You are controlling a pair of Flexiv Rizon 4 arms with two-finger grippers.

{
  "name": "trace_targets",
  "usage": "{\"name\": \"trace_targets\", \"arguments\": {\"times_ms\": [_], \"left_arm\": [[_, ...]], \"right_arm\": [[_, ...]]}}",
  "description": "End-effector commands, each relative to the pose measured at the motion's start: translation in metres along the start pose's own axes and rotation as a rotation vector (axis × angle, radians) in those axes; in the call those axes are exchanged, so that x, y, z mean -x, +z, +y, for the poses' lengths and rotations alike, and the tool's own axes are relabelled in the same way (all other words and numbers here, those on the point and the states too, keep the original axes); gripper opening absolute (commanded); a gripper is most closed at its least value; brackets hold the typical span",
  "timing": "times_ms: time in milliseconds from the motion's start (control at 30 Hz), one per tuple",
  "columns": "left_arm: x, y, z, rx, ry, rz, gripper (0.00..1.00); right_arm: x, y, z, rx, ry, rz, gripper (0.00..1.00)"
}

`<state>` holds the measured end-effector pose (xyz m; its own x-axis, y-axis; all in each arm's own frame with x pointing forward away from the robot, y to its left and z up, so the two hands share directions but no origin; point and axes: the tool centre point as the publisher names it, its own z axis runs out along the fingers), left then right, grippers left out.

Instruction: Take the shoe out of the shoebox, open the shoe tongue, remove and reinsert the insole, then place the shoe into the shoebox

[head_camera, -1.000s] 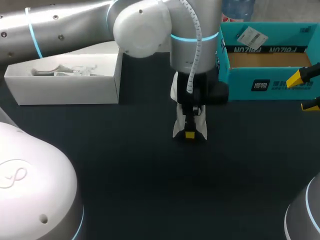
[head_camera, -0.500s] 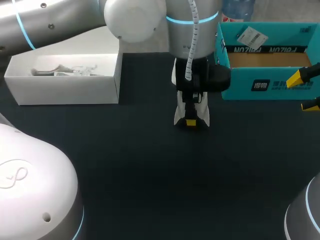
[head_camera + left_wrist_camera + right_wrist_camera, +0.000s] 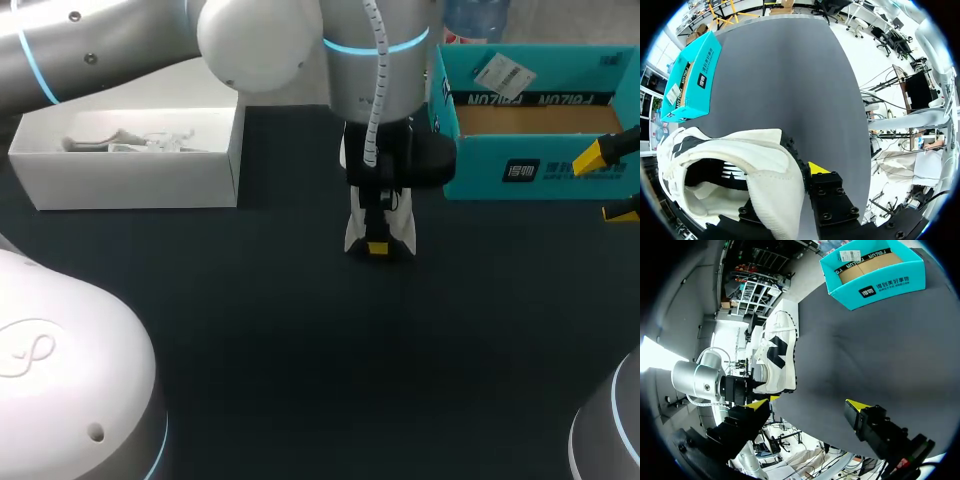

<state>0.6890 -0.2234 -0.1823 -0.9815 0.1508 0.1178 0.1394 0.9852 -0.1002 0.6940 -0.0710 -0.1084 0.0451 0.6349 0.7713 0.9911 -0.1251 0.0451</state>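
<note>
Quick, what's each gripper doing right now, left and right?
Left gripper: closed on the white shoe.
Right gripper: open, holding nothing.

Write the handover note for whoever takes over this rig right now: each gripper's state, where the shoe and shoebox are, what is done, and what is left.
Left gripper: shut on the shoe, gripping the shoe's wall. Only the outer yellow tip shows.
Right gripper: open and empty, near the shoebox.
Shoe: out of the box, near the middle of the table, clear of the shoebox.
Shoebox: open, brown cardboard seen inside.
Done: shoe taken out. Whether the middle steps are done cannot be told.
Left: at least placing the shoe into the shoebox.
</note>
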Motion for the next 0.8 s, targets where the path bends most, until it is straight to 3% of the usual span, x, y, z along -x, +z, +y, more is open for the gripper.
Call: {"name": "trace_targets", "arguments": {"times_ms": [33,267,800], "left_arm": [[-0.001,-0.001,0.001,-0.002,0.001,-0.004,0.0],[0.018,-0.019,0.029,-0.021,0.023,0.001,0.0],[0.064,-0.033,0.122,0.006,-0.012,-0.012,0.0]], "right_arm": [[0.0,0.0,0.0,0.0,0.001,-0.001,1.0],[0.0,0.0,0.0,0.0,0.001,-0.001,1.0],[0.0,0.0,0.0,0.0,0.001,-0.001,1.0]]}}
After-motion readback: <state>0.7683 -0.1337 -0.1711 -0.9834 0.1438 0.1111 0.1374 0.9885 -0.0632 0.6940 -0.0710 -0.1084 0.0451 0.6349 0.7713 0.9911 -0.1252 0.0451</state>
